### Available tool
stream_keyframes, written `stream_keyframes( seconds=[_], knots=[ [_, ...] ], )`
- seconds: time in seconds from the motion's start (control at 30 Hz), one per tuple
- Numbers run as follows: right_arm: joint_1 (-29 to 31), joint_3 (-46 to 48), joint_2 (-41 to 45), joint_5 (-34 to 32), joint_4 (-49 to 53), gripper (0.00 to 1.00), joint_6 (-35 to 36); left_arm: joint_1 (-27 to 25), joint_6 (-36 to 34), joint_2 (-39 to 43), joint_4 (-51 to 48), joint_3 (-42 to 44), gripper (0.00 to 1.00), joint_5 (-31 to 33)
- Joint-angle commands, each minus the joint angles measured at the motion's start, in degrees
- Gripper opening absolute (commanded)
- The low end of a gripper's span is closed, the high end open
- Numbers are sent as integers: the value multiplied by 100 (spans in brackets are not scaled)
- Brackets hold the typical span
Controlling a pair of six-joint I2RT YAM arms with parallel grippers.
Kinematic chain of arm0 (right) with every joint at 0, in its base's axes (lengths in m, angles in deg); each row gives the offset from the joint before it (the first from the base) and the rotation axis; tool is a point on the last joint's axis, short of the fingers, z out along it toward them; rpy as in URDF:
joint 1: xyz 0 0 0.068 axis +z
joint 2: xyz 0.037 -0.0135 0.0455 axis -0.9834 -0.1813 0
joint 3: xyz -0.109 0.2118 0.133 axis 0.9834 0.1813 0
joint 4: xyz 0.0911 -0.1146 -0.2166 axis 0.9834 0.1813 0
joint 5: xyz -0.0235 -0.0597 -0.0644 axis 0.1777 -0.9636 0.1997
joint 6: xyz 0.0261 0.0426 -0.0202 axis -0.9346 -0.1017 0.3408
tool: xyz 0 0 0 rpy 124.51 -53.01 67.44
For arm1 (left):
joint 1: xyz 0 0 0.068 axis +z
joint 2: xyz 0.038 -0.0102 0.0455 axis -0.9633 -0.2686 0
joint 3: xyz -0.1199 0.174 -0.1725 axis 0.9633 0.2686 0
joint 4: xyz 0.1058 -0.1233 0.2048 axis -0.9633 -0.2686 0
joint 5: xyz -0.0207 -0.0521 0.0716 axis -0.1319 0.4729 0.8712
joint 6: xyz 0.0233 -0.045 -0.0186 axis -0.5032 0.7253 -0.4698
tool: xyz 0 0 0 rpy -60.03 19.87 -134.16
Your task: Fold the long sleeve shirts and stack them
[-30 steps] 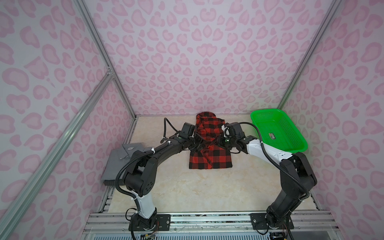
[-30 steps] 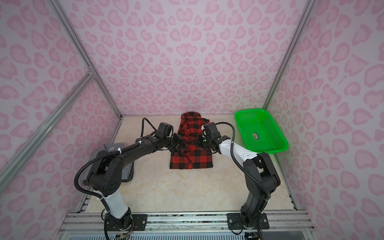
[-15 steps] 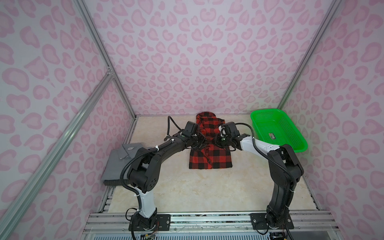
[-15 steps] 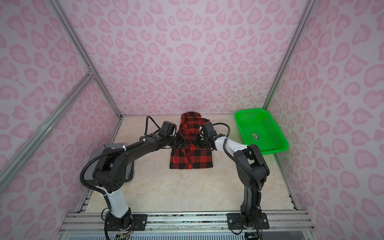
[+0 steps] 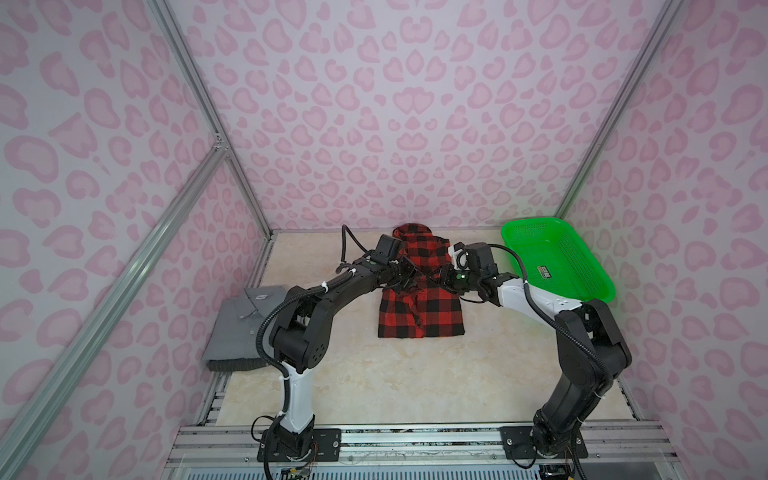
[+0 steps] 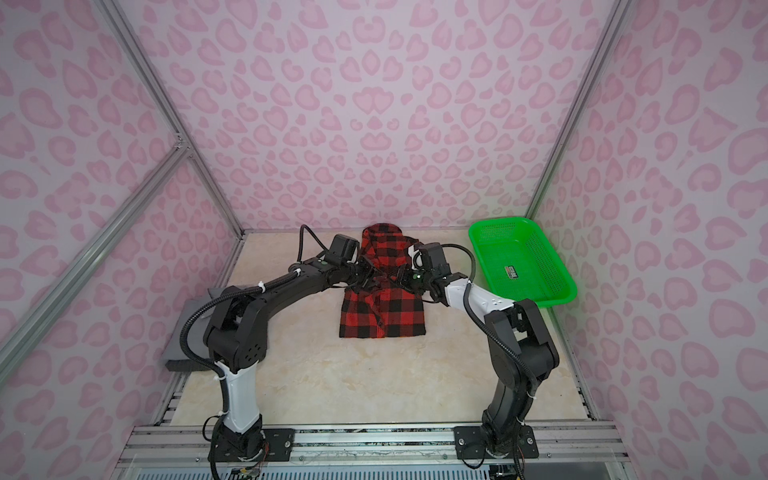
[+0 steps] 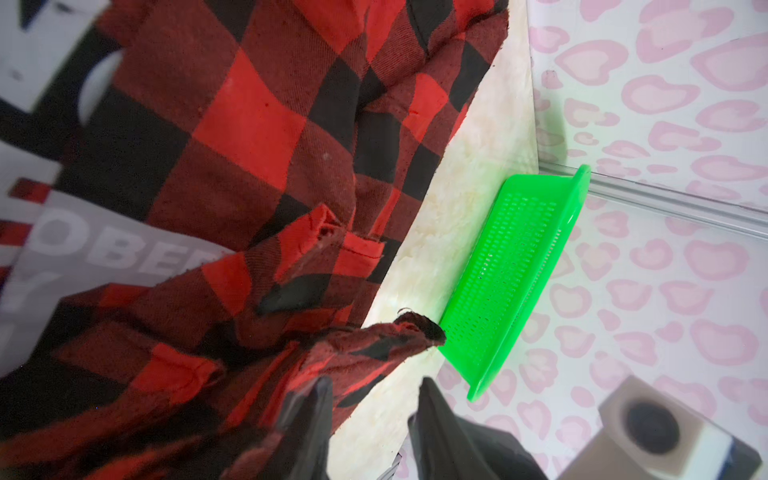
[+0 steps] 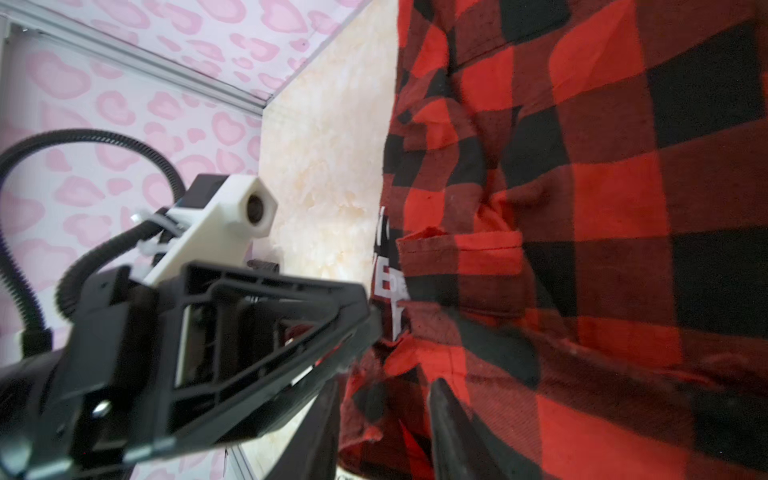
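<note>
Over checked shirt (image 5: 419,307) | left gripper (image 7: 374,386) stood spread, table (image 7: 465,199) visible in gap, wrist view only | right gripper (image 8: 384,386) straddled cloth, grip unclear | grey shirt (image 5: 237,328) showed in top views only

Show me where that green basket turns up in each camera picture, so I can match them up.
In a top view: the green basket sits at the table's far right, by the right wall.
In a top view: same place, far right corner.
Left wrist: beyond the shirt's edge, seen tilted against the pink wall.
Right wrist: not in it.
Shared landmark: the red-and-black checked shirt, in all four.
</note>
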Motion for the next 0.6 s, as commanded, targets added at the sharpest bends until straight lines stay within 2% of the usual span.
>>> stream_keyframes(
  seconds=[0.0, 0.1, 0.2, 0.43, 0.57],
  knots=[
    [130, 299, 174, 232, -579, 38, -81, 78, -147, -98, -37, -385, 37, -10],
    [312, 438, 212, 275, -757, 40, -41, 190, -483, -205, -466, -952, 38, -88],
    [512, 461, 194, 191, -609, 42, 203, 410, -847, 53, -796, -1031, 42, 49],
    [796, 311, -44, -194, -212, 45, 674, 811, -1879, 995, -1346, -114, 47, 489],
    [804, 181, -208, -348, -148, 36, 776, 814, -2312, 1366, -1372, 674, 47, 682]
  ],
)
